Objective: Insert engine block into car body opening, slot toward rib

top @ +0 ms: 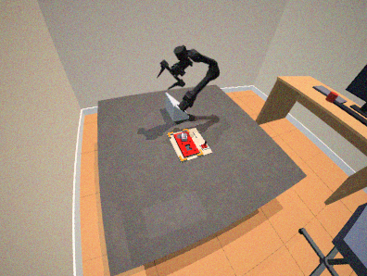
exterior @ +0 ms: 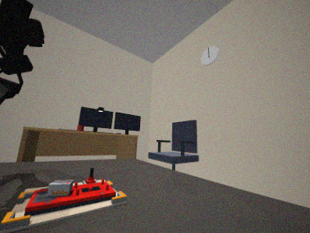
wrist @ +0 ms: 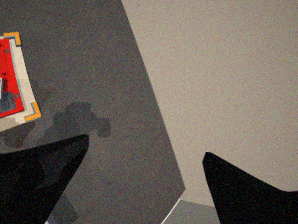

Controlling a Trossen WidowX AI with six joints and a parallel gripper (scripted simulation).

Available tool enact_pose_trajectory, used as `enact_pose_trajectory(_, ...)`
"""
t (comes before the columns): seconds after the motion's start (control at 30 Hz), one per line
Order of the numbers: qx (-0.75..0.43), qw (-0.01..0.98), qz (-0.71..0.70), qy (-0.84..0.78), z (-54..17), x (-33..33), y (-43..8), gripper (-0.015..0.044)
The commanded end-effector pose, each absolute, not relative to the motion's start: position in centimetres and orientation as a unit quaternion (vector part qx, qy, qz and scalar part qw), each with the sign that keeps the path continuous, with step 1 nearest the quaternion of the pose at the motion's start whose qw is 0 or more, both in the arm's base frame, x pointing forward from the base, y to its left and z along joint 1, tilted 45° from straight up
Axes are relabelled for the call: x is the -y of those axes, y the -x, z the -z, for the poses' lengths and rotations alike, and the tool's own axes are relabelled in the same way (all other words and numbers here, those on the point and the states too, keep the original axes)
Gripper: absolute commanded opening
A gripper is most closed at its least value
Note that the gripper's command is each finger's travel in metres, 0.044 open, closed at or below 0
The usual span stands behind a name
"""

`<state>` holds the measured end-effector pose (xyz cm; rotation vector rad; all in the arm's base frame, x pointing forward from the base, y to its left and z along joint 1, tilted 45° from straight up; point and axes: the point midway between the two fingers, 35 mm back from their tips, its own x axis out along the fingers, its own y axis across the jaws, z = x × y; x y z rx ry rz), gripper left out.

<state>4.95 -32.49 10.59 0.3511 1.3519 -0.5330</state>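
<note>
The red car body (top: 182, 144) (exterior: 84, 198) (wrist: 11, 65) lies on a cream board (top: 196, 135) (exterior: 70, 214) (wrist: 25, 87) with orange corners. The grey engine block (top: 184, 136) (exterior: 60, 188) sits upright in the body toward one end, its top standing above the red surface. Its slot side and its lower part are hidden, so its exact depth cannot be told. My gripper (top: 164, 82) (wrist: 147, 149) is open and empty, high above the table and well away from the block and the body. In the exterior view, only dark arm parts show at upper left.
A pale slanted panel (top: 174, 110) stands beside the arm's base, behind the board. A small red piece with a black post (top: 204, 146) (exterior: 91, 177) stands on the board beside the body. A desk (top: 297, 94) (exterior: 90, 145) and a chair (exterior: 174, 156) are off the table.
</note>
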Motion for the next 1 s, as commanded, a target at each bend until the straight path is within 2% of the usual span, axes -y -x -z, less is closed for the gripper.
enact_pose_trajectory(0.0, -0.613, 0.744, 0.190, -0.188, -8.8, 31.4, -8.1, 0.0440)
enact_pose_trajectory(0.53, -0.630, 0.709, -0.042, -0.314, -2.5, 21.3, -20.5, 0.0440)
enact_pose_trajectory(0.83, -0.658, 0.637, -0.135, -0.379, -0.2, 14.3, -24.2, 0.0440)
enact_pose_trajectory(0.97, -0.662, 0.625, -0.145, -0.388, 0.0, 13.3, -24.6, 0.0440)
